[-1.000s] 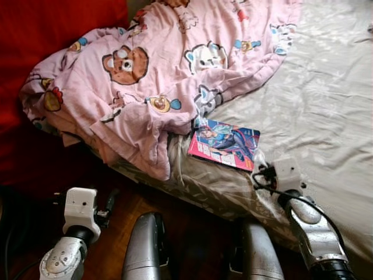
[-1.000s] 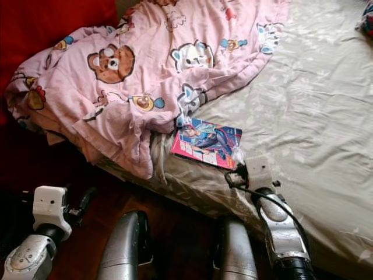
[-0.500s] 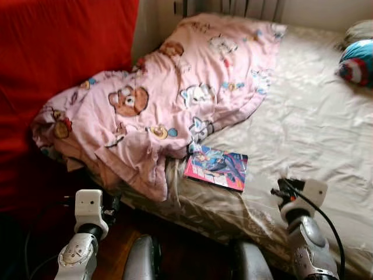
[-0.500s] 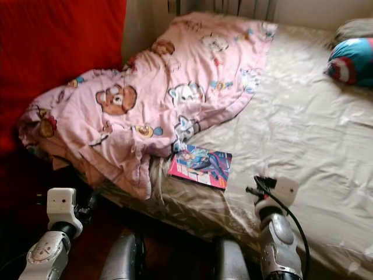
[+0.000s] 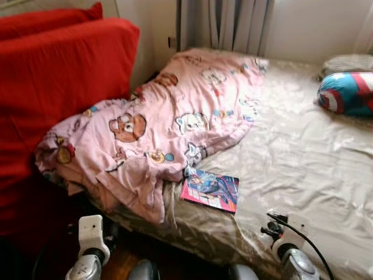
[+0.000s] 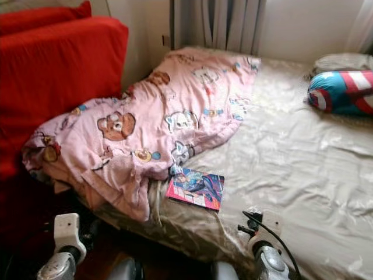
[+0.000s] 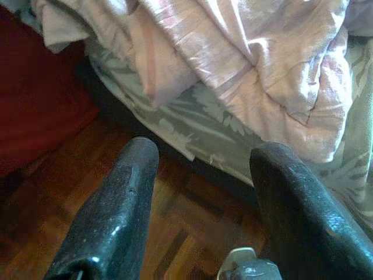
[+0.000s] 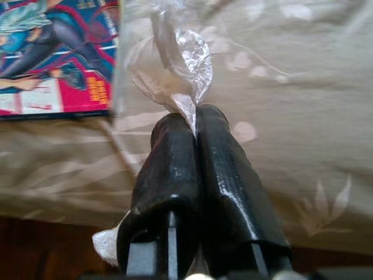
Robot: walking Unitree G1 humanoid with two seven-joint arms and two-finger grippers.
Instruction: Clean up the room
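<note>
My right gripper [image 8: 195,116] is shut on a crumpled piece of clear plastic wrap [image 8: 175,61], held just above the beige bed sheet [image 8: 291,87]. A pink and blue comic book [image 5: 211,191] lies on the bed near its front edge, a little to the left of my right wrist [image 5: 287,233]. My left gripper [image 7: 204,157] hangs open with nothing between its fingers, low over the wooden floor [image 7: 175,227] beside the bed's edge. A pink blanket with bear prints [image 5: 163,122] is bunched on the left half of the bed and spills over its edge.
Large red cushions stand upright close on the left of the bed. A blue, red and white round pillow [image 5: 347,92] lies at the far right, with a grey pillow behind it. Curtains [image 5: 233,23] hang at the head of the bed.
The camera has tilted up and drawn back, so more of the bed and room shows. My right gripper has moved away from the comic book's corner, still holding the plastic.
</note>
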